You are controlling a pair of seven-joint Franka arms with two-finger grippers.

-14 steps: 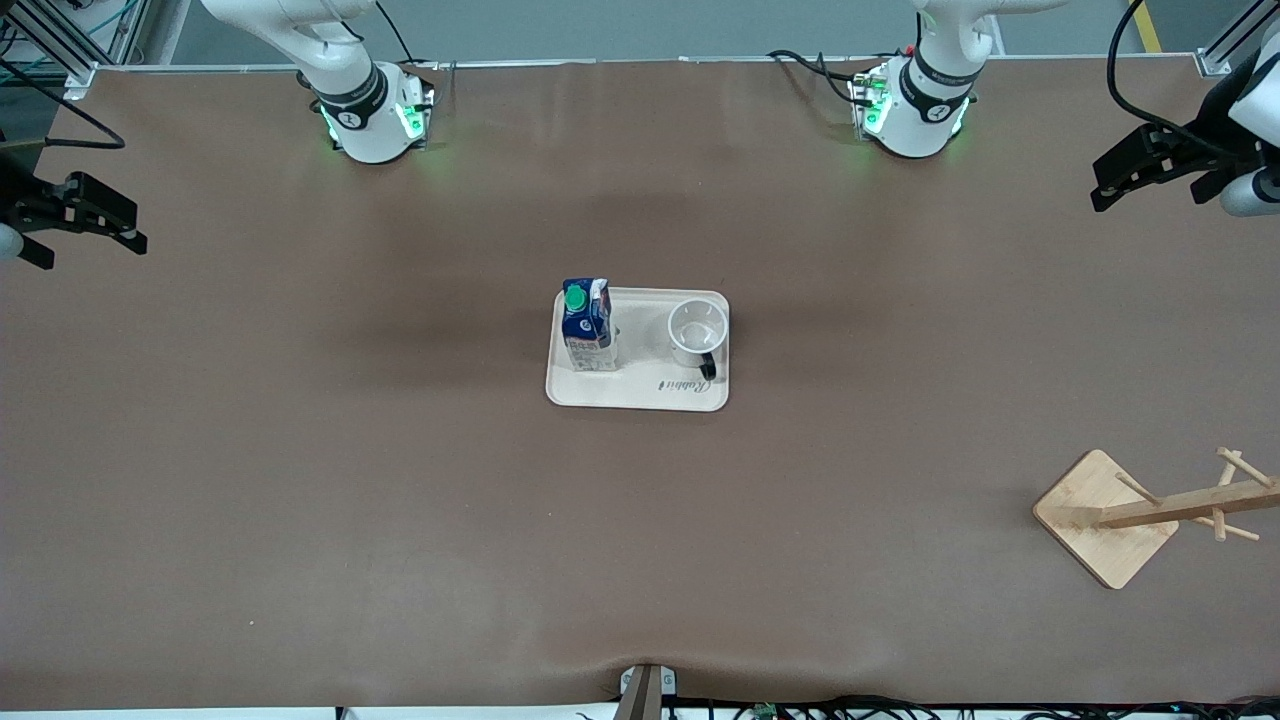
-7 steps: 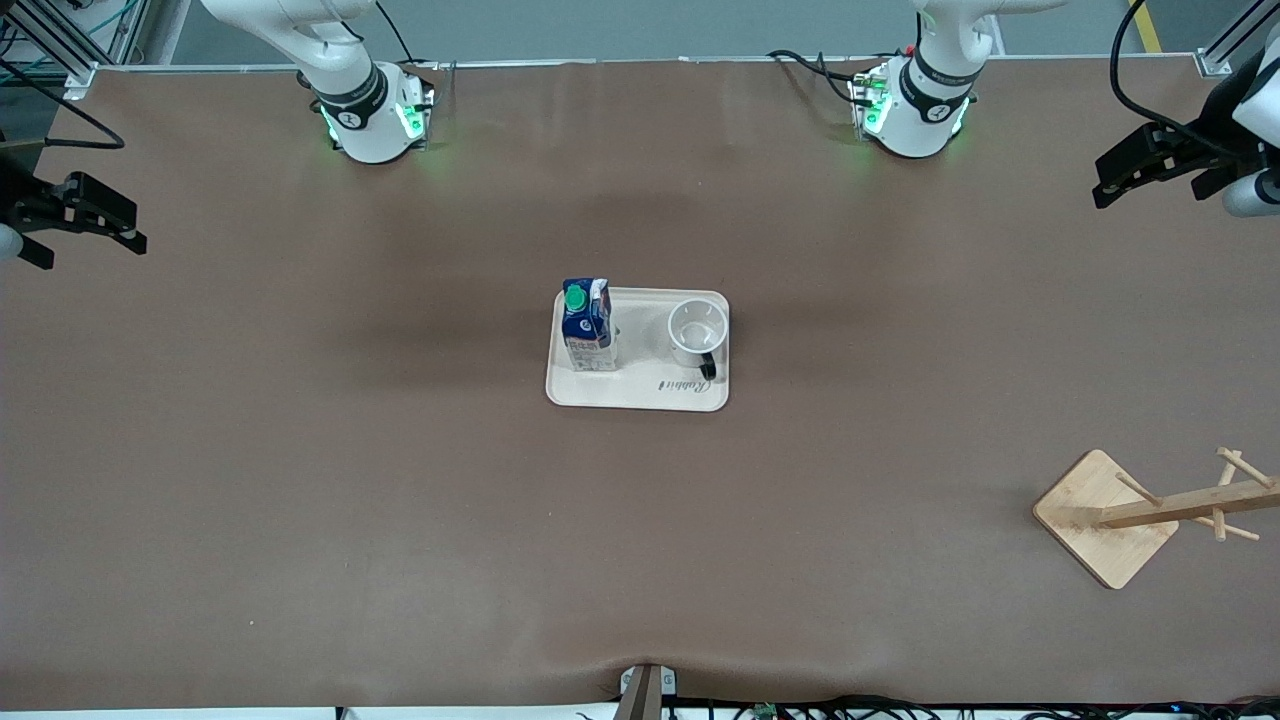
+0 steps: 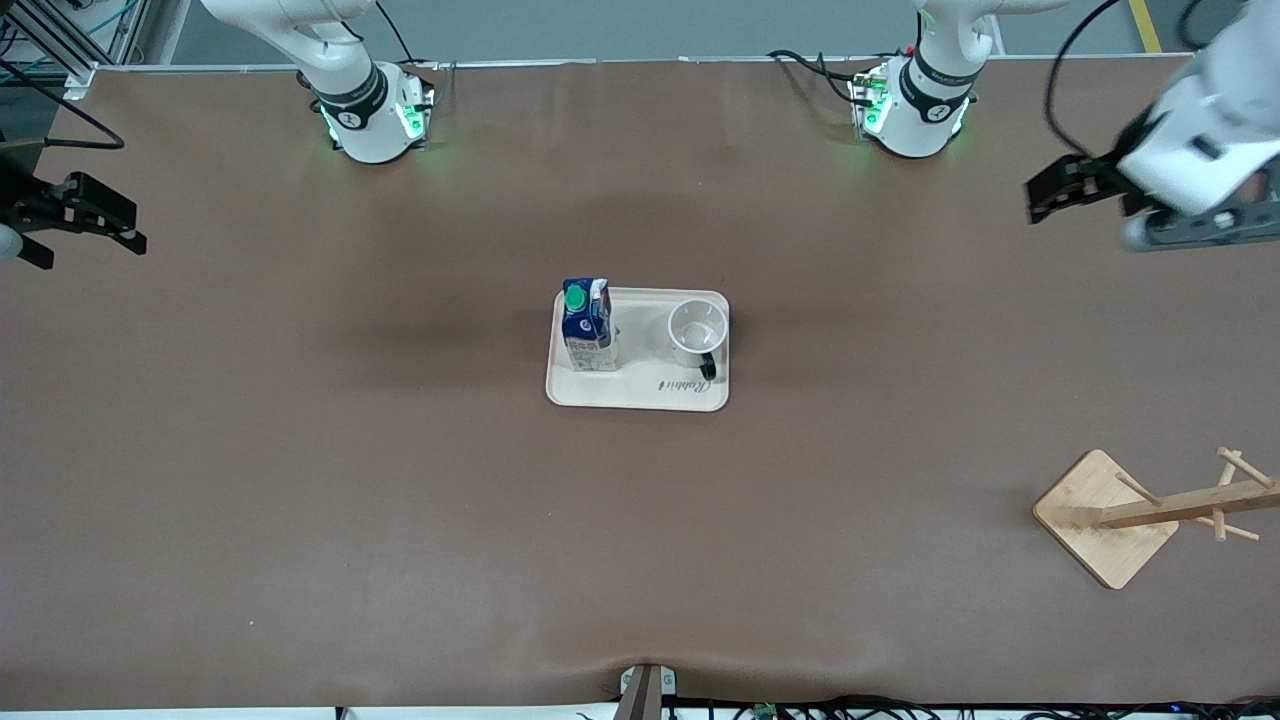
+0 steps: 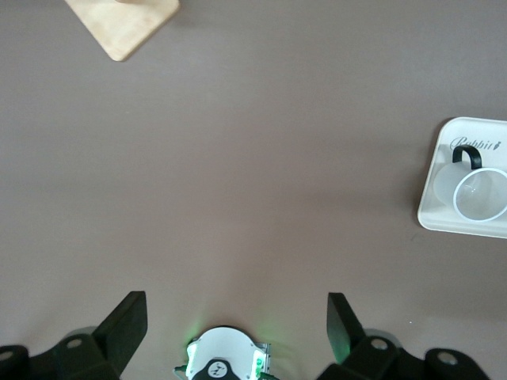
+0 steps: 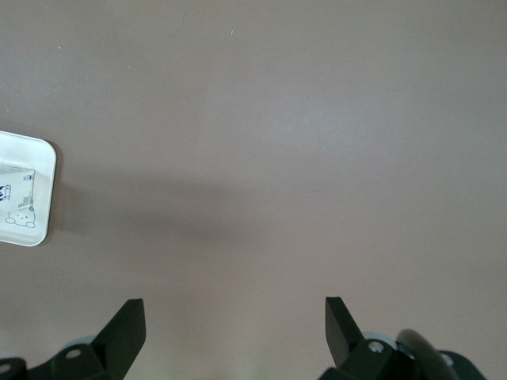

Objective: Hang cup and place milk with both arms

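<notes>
The white cup (image 3: 697, 333) with its black handle stands on a cream tray (image 3: 640, 392) at the table's middle; it also shows in the left wrist view (image 4: 478, 192). The blue milk carton (image 3: 587, 325) with a green cap stands on the same tray, toward the right arm's end. Only its white lower part (image 5: 17, 202) shows in the right wrist view. My left gripper (image 3: 1048, 195) is open and empty, up over the table at the left arm's end. My right gripper (image 3: 110, 228) is open and empty over the right arm's end.
A wooden mug rack (image 3: 1150, 515) with pegs stands on a square base near the front camera at the left arm's end; its base corner (image 4: 123, 24) shows in the left wrist view. Brown table surface surrounds the tray.
My left arm has swung inward from the table's edge toward the middle. The right arm, cup and milk have not moved.
</notes>
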